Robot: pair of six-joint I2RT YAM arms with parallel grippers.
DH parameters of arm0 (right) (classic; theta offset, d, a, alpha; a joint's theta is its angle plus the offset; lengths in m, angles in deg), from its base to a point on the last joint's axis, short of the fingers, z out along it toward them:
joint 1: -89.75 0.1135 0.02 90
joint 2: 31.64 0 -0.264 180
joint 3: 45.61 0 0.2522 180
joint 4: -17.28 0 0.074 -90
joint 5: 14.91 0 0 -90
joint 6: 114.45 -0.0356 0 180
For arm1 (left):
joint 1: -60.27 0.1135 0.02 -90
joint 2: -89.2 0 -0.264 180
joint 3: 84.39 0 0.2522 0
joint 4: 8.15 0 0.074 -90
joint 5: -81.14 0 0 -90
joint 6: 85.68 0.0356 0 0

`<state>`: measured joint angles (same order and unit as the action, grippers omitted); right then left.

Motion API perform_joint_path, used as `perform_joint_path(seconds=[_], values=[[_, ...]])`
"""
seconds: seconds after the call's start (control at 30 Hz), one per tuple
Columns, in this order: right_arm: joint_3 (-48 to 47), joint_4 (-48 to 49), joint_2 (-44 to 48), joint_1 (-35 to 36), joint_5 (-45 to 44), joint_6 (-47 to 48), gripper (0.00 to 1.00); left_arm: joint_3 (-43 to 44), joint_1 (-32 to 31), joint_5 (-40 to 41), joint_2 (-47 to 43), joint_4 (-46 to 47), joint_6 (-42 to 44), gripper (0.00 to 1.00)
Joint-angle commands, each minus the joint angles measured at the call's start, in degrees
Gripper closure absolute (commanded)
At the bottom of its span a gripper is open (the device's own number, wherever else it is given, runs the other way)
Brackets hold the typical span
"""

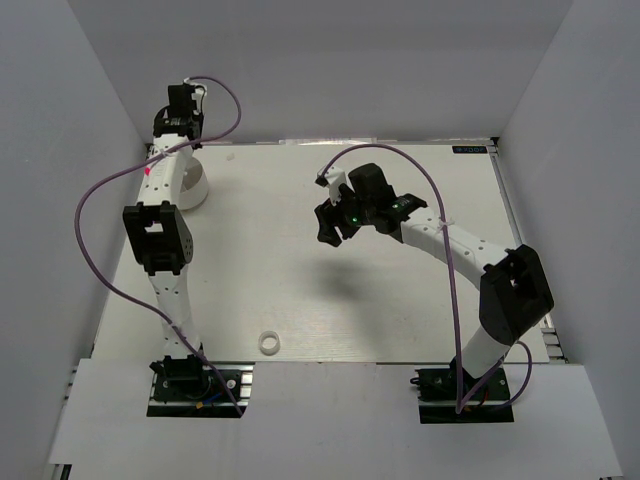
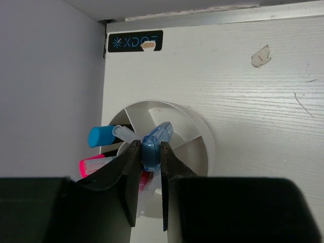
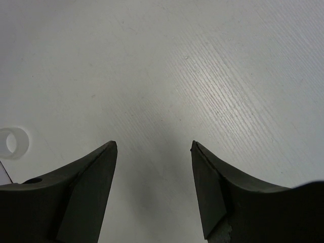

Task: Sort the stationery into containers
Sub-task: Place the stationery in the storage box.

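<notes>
Toward the far-left corner of the tabletop [image 1: 300, 290], the left arm reaches out nearly straight, its wrist tipped down over the white tub [image 2: 195, 134]. The left pincer [image 2: 150, 148] is clamped on the translucent blue tube [image 2: 154, 144], one finger on each long side, with the tube's rounded end standing out beyond the tips. The tube hangs above the tub's hub, where radial walls divide it into wedge compartments; which wedge lies beneath it cannot be told. A blue-capped marker [image 2: 101, 135] and a pink-ended marker [image 2: 91, 164] already lie in the left-hand wedges, their ends jutting over the rim.

Handling, as judged: the tube appears to be light, rigid plastic with a smooth, probably slippery skin. A grip across its narrow width, as here, should hold it, and once released it should fall cleanly. The white tape ring [image 1: 268, 343], lying flat close to the near edge and left of centre, looks light and stiff but low. It is best taken across its outer wall, or with one finger inside the hole.

The right arm is bent at the elbow and holds the right pincer [image 3: 153, 144] above bare tabletop right of centre. Its jaws are spread apart and hold nothing, and the ring shows at the left margin of its wrist view.
</notes>
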<state>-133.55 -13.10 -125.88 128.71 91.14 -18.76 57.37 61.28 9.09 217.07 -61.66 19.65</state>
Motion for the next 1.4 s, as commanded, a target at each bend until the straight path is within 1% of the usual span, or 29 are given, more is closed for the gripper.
perform_joint_path(seconds=[0.0,0.07,0.17,0.33,0.37,0.47,0.6,0.67,0.77,0.8,0.93,1.03,1.13,1.2,1.23,1.27,1.33,1.37], values=[[-1.6,0.2,-0.4,-0.2,0.9,-0.5,0.34,0.9,0.3,-0.6,-0.5,-1.0,-0.7,1.00],[-1.6,0.0,-0.5,-0.3,1.2,-0.6,0.34,0.8,0.3,-0.8,-0.5,-1.0,-0.8,1.00],[-1.7,-0.1,-0.9,-0.2,1.4,-0.8,0.34,0.9,0.3,-0.6,-0.2,-1.0,-0.8,0.96],[-1.6,0.0,-0.8,-0.2,1.4,-0.9,0.34,1.4,0.3,-0.4,0.4,-0.8,-0.6,0.91],[-1.5,-0.2,-0.9,-0.2,1.3,-0.9,0.34,1.4,0.3,-0.5,0.5,-0.8,-0.5,0.88],[-1.4,-0.2,-0.9,-0.2,1.4,-0.9,0.34,1.5,0.3,-0.2,0.8,-0.3,-0.4,0.83],[-1.6,-0.3,-0.8,-0.2,1.3,-0.9,0.34,1.8,0.3,0.6,1.2,-0.1,-0.6,0.70],[-1.5,-0.3,-0.7,-0.3,1.1,-0.9,0.34,1.8,0.3,0.5,1.2,0.4,-0.6,0.68],[-1.3,-0.7,-0.5,-0.2,0.9,-0.9,0.34,2.0,0.3,0.7,1.4,0.7,-0.8,0.62],[-1.2,-0.6,-0.4,-0.4,0.8,-0.9,0.34,2.1,0.3,0.9,1.3,0.8,-0.8,0.59],[-1.1,-0.7,-0.2,-0.3,0.6,-0.9,0.34,2.8,0.3,1.0,1.1,2.0,-0.8,0.55],[-1.1,-0.8,0.0,-0.2,0.2,-0.9,0.34,3.7,0.3,0.9,0.4,2.5,-1.3,0.54],[-1.0,-0.7,1.4,-0.6,-1.5,-1.8,0.35,3.8,0.3,-1.6,-3.3,4.0,-2.8,0.54],[-0.6,-0.1,2.1,-1.4,-3.0,-3.1,0.37,4.6,0.3,-5.9,-6.0,4.8,-4.1,0.54],[-0.6,-0.2,2.6,-2.0,-3.4,-3.6,0.38,4.7,0.3,-7.9,-9.1,5.1,-4.3,0.54],[-0.6,-0.5,3.6,-2.4,-4.4,-4.3,0.39,4.4,0.3,-13.0,-11.0,5.5,-4.6,0.54],[-0.9,-1.9,4.9,-3.5,-5.5,-4.5,0.41,4.4,-0.9,-20.3,-15.9,5.2,-4.3,0.54],[-0.7,-2.5,5.6,-4.9,-6.7,-4.2,0.41,3.7,-0.9,-22.6,-17.6,4.6,-4.2,0.54]])
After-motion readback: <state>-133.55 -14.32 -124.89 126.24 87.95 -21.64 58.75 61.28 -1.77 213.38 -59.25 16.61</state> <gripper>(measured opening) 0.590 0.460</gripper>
